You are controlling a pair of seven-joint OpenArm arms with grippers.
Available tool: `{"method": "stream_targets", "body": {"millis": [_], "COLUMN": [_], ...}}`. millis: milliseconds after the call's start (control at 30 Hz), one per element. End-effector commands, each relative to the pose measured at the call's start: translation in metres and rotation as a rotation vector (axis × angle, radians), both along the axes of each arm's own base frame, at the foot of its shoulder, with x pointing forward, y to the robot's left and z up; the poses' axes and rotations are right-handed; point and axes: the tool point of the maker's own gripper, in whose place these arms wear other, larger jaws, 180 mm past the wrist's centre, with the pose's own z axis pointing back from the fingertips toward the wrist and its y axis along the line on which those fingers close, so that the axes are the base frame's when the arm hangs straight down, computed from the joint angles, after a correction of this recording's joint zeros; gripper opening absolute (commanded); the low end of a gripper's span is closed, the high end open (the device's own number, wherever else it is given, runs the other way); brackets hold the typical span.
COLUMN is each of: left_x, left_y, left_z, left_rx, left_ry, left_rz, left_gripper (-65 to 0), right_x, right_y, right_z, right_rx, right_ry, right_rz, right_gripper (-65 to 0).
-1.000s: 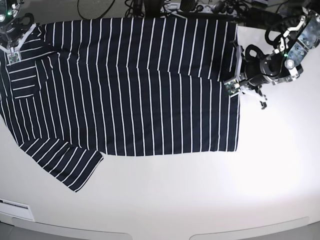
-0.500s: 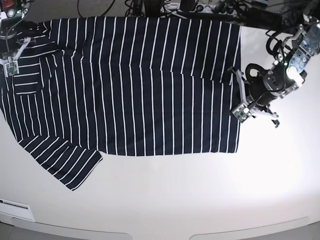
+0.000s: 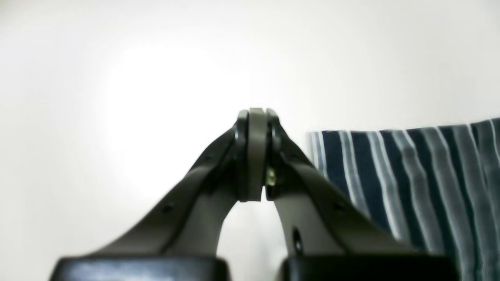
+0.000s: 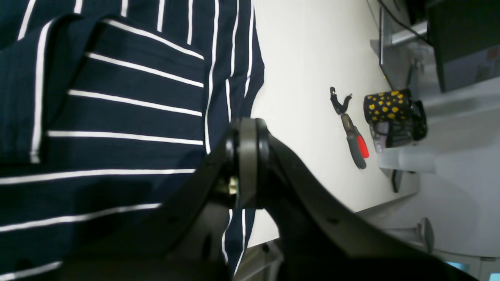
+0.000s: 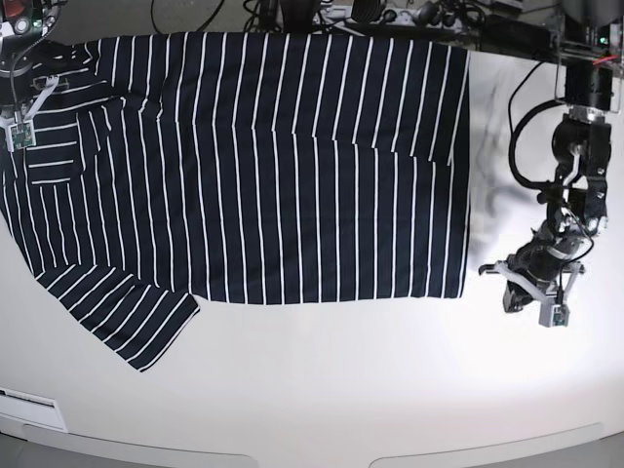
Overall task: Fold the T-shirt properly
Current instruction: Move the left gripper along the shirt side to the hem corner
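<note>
The dark T-shirt [image 5: 263,166] with thin white stripes lies spread flat across the table's far half, one sleeve [image 5: 127,317] pointing to the near left. My left gripper [image 5: 507,283] is shut and empty over bare table, just right of the shirt's near right corner. In the left wrist view its pads [image 3: 257,117] meet, and the striped hem [image 3: 410,175] lies to the right. My right gripper [image 5: 21,117] is at the shirt's far left end. In the right wrist view it [image 4: 248,128] is shut above the cloth's edge [image 4: 234,78], with no cloth seen between the pads.
Red-handled pliers [image 4: 351,136] and a black mug with yellow dots [image 4: 390,117] lie on the table beyond the shirt's left end. Cables and dark equipment [image 5: 390,15] line the far edge. A white label [image 5: 34,405] sits at the near left corner.
My left arm has swung away from the shirt's right edge toward the near side and now hangs over bare table. The right gripper has closed at the far left. The shirt's far right part lies flatter.
</note>
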Motion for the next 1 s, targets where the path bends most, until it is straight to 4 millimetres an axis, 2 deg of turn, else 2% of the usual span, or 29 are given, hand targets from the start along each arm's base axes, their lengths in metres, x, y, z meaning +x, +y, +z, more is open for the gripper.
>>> {"method": "stream_targets", "body": {"millis": [0,33,133,167,267,433,567,667,767,833,900,967], "left_x": [0.011,0.012,0.008,0.007,0.005,-0.003,-0.013,-0.026,-0.038,-0.04,-0.035,-0.027], "left_y": [0.005,0.0,-0.013,-0.014,-0.011,-0.011,-0.032,-0.057,-0.081,-0.089,-0.09,-0.085], "left_z": [0.018,0.013,0.003,0.0,-0.012,-0.043,-0.066,-0.083,-0.09,-0.091,-0.086,-0.08], "left_rx": [-0.042,-0.094,-0.18,-0.193,-0.206,-0.282,-0.319,-0.322,-0.335,-0.339,-0.339,-0.336], "left_ry": [-0.038,-0.006,0.067,0.087,0.129,0.204,0.26,0.33,0.382,0.408,0.407,0.397], "left_rz": [-0.006,-0.034,-0.131,-0.141,-0.118,-0.081,-0.14,-0.219,-0.308,-0.335,-0.338,-0.308], "left_gripper": [-65.0,-59.3,-34.4,-31.4,-31.4,-31.4,-31.4,-31.4,-31.7,-32.4,-37.8,-51.4], "right_x": [0.007,0.007,0.004,0.004,0.004,0.004,0.004,0.005,0.005,0.005,0.005,0.005], "right_y": [0.0,0.0,0.002,0.002,0.002,0.002,0.002,0.003,0.003,0.003,0.003,0.003], "right_z": [0.012,0.011,0.006,0.006,0.006,0.006,0.006,0.006,0.006,0.006,0.006,0.006], "right_rx": [-0.03,-0.029,-0.025,-0.025,-0.025,-0.025,-0.025,-0.025,-0.025,-0.025,-0.025,-0.025], "right_ry": [-0.035,-0.028,0.012,0.013,0.012,0.011,0.011,0.009,0.009,0.009,0.009,0.007], "right_rz": [0.024,0.028,0.04,0.041,0.041,0.042,0.042,0.044,0.044,0.044,0.044,0.045], "right_gripper": [-65.0,-65.0,-59.5,-57.2,-52.5,-52.5,-52.5,-52.6,-52.5,-52.5,-52.5,-52.5]}}
